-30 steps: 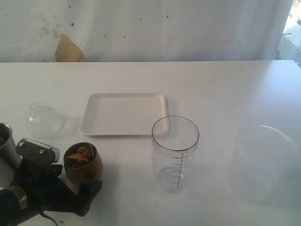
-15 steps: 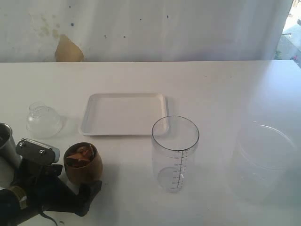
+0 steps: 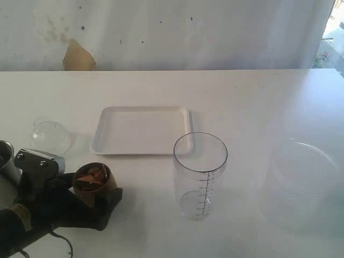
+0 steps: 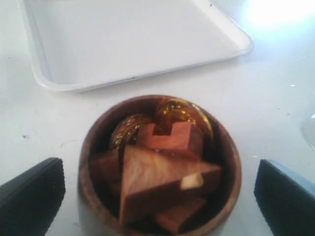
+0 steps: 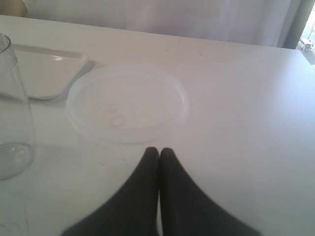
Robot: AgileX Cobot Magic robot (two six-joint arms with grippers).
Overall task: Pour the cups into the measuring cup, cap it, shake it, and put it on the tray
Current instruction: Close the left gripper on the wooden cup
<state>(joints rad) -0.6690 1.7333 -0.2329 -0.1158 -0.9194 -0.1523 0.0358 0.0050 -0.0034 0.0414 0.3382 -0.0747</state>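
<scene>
Two cups are being shown at the left side of the tabletop (image 3: pixel 242 97). The brown wooden cup (image 4: pixel 160 164) is being flanked by the left fingers (image 4: pixel 34 194). These are being held wide apart, one on each side, with a gap showing between each finger and the cup. Wooden blocks and shiny gold bits are being held inside it. The steel tumbler (image 3: pixel 5 157) is being cut off by the edge of the exterior view, just beside the left arm. The clear cap (image 3: pixel 49 135) is being seen near the left end of the white tray (image 3: pixel 142 130). The measuring cup (image 3: pixel 200 174) is being stood upright just in front of the tray's right corner. The right fingers (image 5: pixel 145 182) are being pressed together near a wide clear tub (image 5: pixel 128 105), well apart from the cups.
</scene>
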